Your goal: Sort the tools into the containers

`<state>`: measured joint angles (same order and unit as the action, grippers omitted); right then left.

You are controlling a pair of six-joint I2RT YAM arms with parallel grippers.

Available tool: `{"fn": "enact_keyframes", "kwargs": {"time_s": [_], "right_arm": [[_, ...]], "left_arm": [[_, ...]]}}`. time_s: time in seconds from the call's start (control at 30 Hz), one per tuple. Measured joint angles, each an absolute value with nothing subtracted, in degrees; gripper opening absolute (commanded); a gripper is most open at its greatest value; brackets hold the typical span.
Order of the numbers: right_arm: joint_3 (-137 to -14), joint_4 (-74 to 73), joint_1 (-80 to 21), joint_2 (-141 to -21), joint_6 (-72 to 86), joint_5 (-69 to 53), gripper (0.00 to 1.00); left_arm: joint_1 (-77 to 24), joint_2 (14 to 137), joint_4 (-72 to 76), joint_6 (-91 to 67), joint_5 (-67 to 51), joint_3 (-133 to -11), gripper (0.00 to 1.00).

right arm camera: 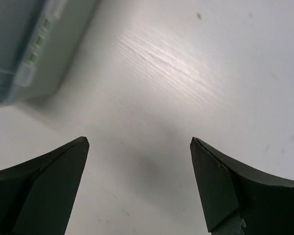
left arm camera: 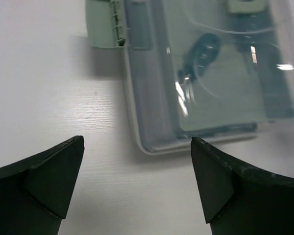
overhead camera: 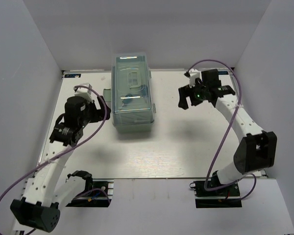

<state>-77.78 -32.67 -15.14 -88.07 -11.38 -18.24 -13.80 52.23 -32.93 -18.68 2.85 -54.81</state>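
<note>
The pale mint-green toolbox point(overhead camera: 132, 93) stands closed under its translucent lid at the table's far middle. In the left wrist view the toolbox point(left arm camera: 206, 73) fills the upper right, with dark tool shapes point(left arm camera: 201, 51) blurred under the lid. My left gripper point(overhead camera: 99, 105) is open and empty just left of the box, fingers point(left arm camera: 59, 181) over bare table. My right gripper point(overhead camera: 186, 98) is open and empty above bare table to the box's right; a box corner point(right arm camera: 29, 49) shows at upper left there. No loose tools show on the table.
White walls enclose the white table point(overhead camera: 186, 147) on three sides. A mint-green latch or hinge tab point(left arm camera: 105, 24) sticks out from the box's left side.
</note>
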Motion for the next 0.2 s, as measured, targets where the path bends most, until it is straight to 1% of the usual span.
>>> {"fn": "enact_keyframes", "kwargs": {"time_s": [0.2], "right_arm": [[-67.3, -35.2, -15.4, -78.5, -9.2, -7.9, 0.9]], "left_arm": [[-13.8, 44.4, -31.9, -14.3, -3.1, -54.9, 1.0]]}}
